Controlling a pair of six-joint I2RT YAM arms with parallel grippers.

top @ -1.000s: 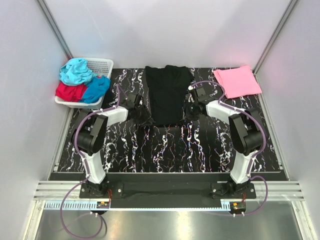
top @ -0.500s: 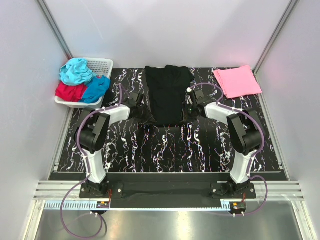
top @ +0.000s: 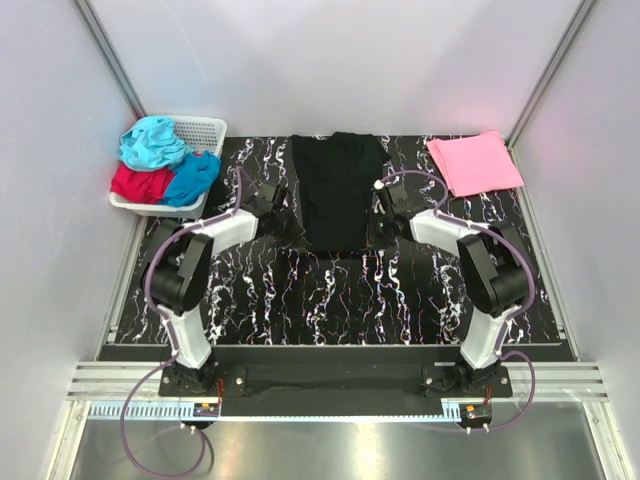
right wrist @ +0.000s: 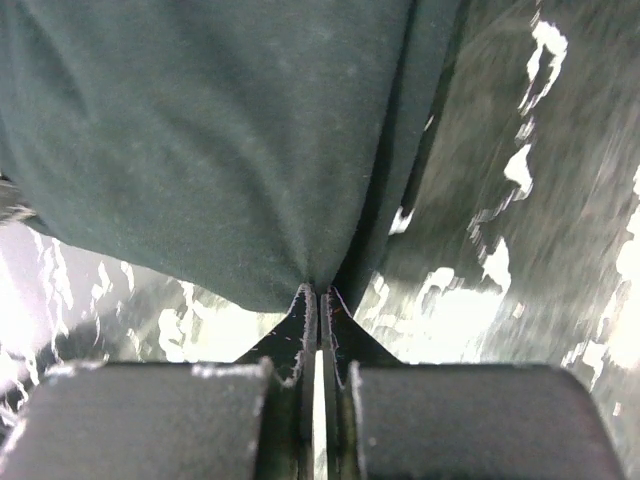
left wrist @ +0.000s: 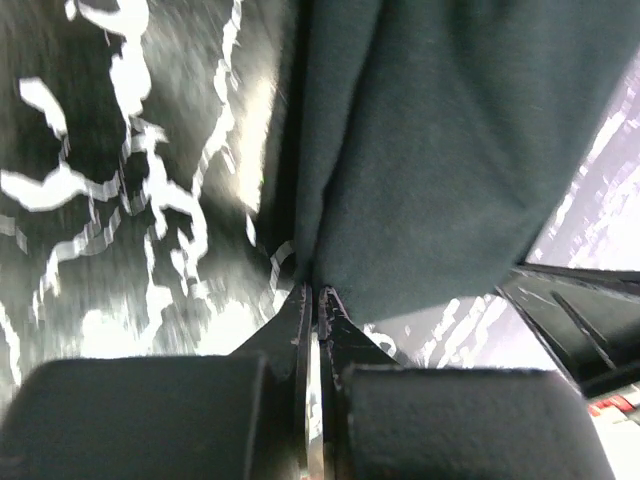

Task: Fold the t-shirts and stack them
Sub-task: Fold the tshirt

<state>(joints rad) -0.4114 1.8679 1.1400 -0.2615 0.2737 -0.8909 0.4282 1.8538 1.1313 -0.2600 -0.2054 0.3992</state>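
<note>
Blurred tabletop [left wrist: 130, 200] beside cropped black t-shirt [left wrist: 450, 150]

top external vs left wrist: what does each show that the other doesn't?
Top external only: folded pink cloth t-shirt, white plastic lattice basket with teal shirt, red shirt, blue shirt. Left wrist only: left gripper seen pinched shut on the cloth's edge. Both: large black cloth t-shirt, black marbled table.

The black t-shirt [top: 338, 190] lies flat, centred; pink t-shirt [top: 474, 162] folded, far right.
</note>
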